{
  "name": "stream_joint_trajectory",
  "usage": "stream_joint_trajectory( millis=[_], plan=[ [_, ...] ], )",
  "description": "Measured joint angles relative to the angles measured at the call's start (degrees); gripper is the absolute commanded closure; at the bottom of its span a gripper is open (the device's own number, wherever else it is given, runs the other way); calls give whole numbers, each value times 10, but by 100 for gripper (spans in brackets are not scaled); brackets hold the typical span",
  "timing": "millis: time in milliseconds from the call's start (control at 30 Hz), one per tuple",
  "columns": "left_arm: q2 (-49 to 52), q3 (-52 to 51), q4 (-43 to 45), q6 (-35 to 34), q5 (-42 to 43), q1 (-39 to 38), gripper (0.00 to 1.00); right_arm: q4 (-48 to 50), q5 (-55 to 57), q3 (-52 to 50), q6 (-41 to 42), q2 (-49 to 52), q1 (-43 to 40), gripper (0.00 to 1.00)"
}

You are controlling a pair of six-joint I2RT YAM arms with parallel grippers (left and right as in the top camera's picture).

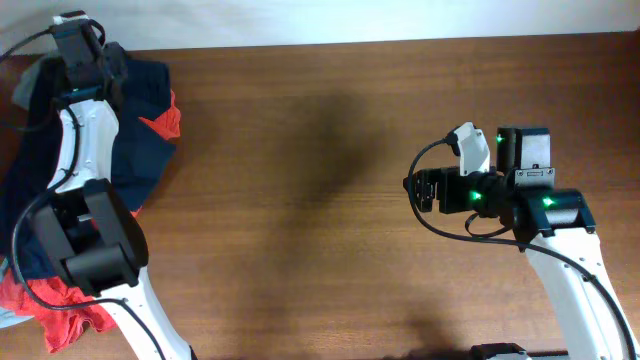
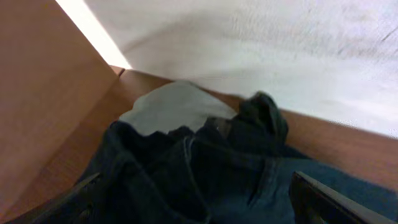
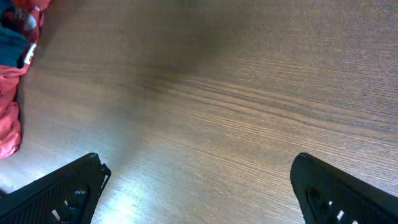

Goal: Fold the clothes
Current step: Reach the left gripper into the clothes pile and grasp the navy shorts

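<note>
Your left gripper (image 2: 199, 200) hangs wide open, wrinkled dark navy soft-fabric garment (image 2: 205, 168) directly beneath it, likely lining up a pinch. Right gripper (image 3: 199, 186) wide, holding nothing, over brown wooden table (image 3: 236, 93), garment well off.

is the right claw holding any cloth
No, the right claw is open above the table, with only wood showing between its two sides.

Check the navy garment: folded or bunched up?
Bunched, not folded. The navy garment lies wrinkled in a heap, partly over the red shirt.
</note>
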Motion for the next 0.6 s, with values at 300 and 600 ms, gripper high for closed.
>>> stream_joint_trajectory(
  millis=[300,600],
  plan=[
    [1,1,-24,3,-46,7,28,23,0,0,0,0,0,2],
    [1,1,-50,4,-67,19,75,43,0,0,0,0,0,2]
  ],
)
